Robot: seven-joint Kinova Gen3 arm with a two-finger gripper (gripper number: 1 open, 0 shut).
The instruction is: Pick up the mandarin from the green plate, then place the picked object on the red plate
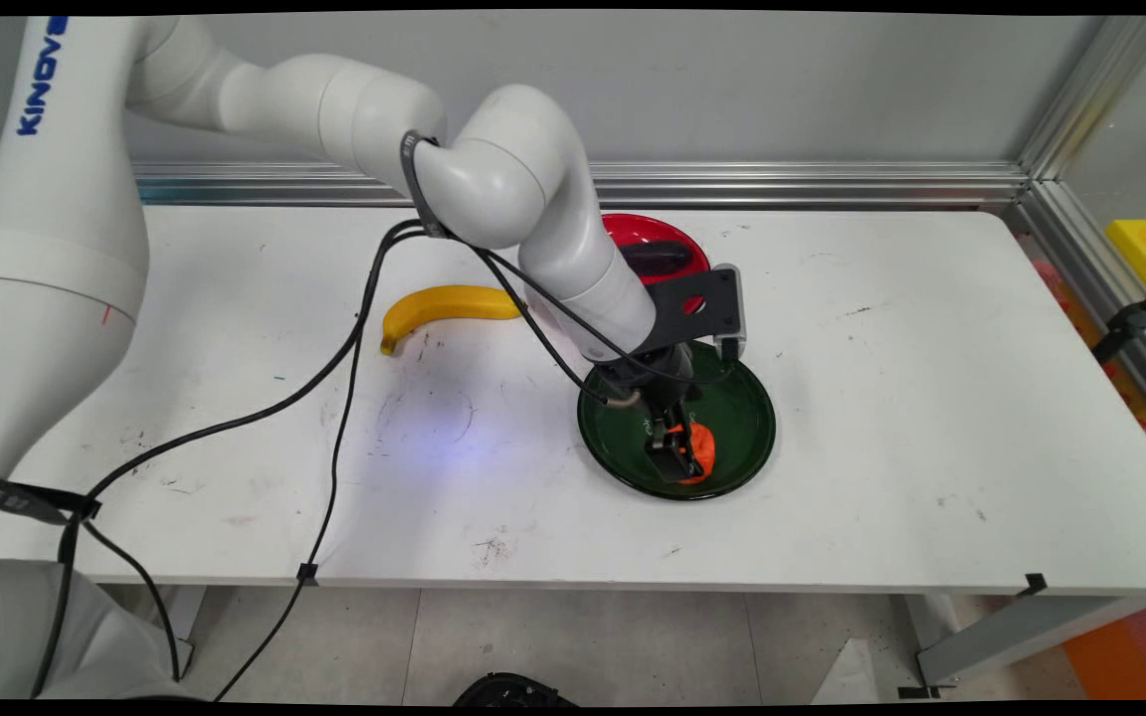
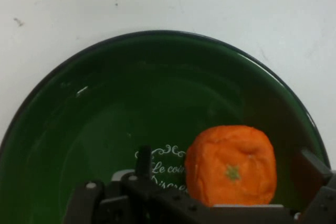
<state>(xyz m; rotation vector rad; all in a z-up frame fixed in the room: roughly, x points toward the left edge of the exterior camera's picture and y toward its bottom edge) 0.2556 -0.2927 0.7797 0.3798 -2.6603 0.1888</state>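
The table [image 1: 881, 447] carries a green plate [image 1: 747, 438] near its middle, a red plate [image 1: 668, 234] behind it holding a dark object [image 1: 661, 259], and a banana [image 1: 444, 306] to the left. The gripper [image 1: 680, 455] reaches down into the green plate, spread apart around an orange [image 2: 231, 165] that lies between its fingers [image 2: 315, 169], on the plate's near side.

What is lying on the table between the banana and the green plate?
Nothing lies there: between the banana and the green plate the main view shows only bare white table, with the arm's black cables hanging above it.
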